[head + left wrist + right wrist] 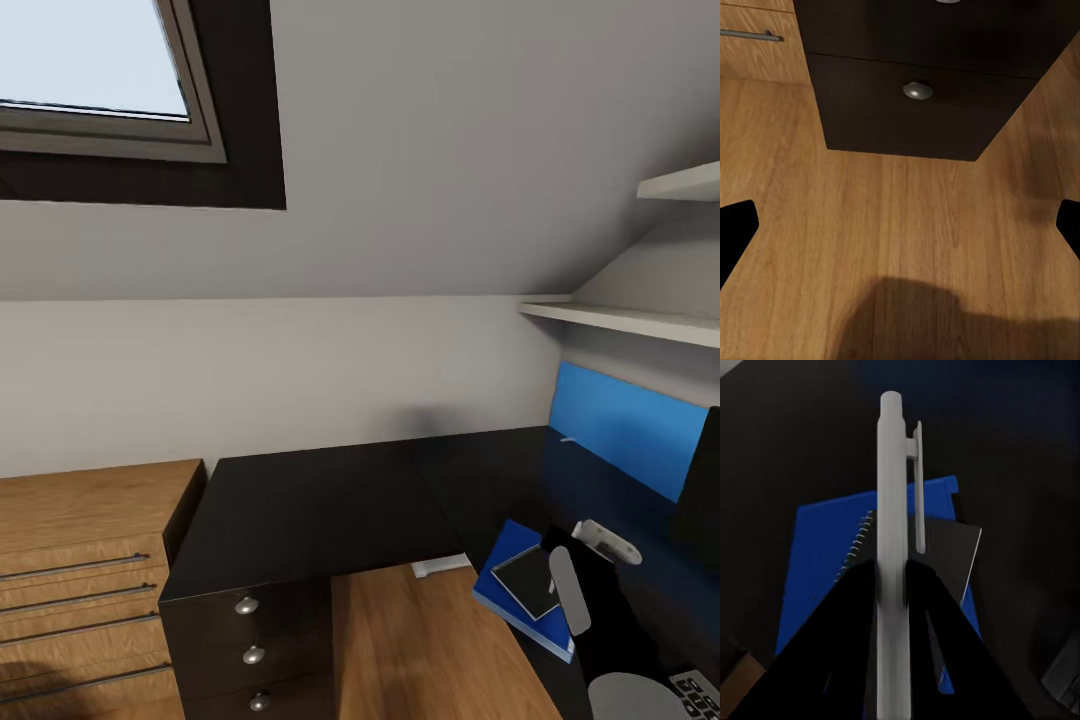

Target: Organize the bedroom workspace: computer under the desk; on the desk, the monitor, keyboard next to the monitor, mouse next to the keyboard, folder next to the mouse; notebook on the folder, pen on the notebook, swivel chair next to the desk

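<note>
The right gripper (891, 585) grips the white pen (892, 510) between its fingers — above the dark notebook (528, 582), which lies on the blue folder (500, 585) (lower right, on the black desk (330, 500)). The left gripper (900, 225) is spread wide — over wooden floor (870, 225).

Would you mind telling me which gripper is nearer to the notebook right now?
Right. The right gripper, clamped on the pen, hangs just above the notebook on the folder. The left gripper faces the floor by the drawers.
</note>
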Available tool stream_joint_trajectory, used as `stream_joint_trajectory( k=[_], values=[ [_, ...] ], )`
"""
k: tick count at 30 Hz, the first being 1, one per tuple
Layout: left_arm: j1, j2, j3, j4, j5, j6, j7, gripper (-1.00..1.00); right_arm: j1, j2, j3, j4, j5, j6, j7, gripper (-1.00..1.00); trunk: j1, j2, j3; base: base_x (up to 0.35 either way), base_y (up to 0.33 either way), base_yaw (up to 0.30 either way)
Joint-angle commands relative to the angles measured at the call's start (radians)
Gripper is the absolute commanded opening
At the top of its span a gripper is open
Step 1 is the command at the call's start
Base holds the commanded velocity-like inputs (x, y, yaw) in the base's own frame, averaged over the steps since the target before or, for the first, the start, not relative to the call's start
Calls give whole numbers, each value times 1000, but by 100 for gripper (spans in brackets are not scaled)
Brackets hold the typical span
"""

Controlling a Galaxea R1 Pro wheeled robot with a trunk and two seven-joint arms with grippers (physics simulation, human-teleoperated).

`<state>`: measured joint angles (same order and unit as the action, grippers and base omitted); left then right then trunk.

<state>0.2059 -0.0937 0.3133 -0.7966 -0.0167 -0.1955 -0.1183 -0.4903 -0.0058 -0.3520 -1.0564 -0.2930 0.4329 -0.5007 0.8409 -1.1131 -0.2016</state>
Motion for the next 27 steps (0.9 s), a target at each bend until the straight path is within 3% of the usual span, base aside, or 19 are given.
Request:
stream_joint_trajectory(
  k=[1, 5, 9, 17, 27],
  values=[
    [0, -1, 6, -1, -2, -1, -9, 100, -2, -6, 1, 19, -11, -4, -3, -100, 0, -1, -1, 0, 0, 0],
    [0, -1, 6, -1, -2, -1, -9, 100, -21, -37, 1, 133, -15, -36, 3, -100, 0, -1, -1, 0, 0, 0],
    [0, -1, 5, -1, -2, -1, -9, 100, -90, -67, 1, 297, -12, -87, 78, -100, 0, -1, -1, 0, 0, 0],
    [0, -1, 6, -1, -2, -1, -9, 100, -175, -111, 1, 511, -10, -164, 126, -100, 0, -1, -1, 0, 0, 0],
    [0, -1, 6, -1, -2, -1, -9, 100, -205, -120, 2, 578, -9, -209, 151, -100, 0, -1, -1, 0, 0, 0]
  ],
)
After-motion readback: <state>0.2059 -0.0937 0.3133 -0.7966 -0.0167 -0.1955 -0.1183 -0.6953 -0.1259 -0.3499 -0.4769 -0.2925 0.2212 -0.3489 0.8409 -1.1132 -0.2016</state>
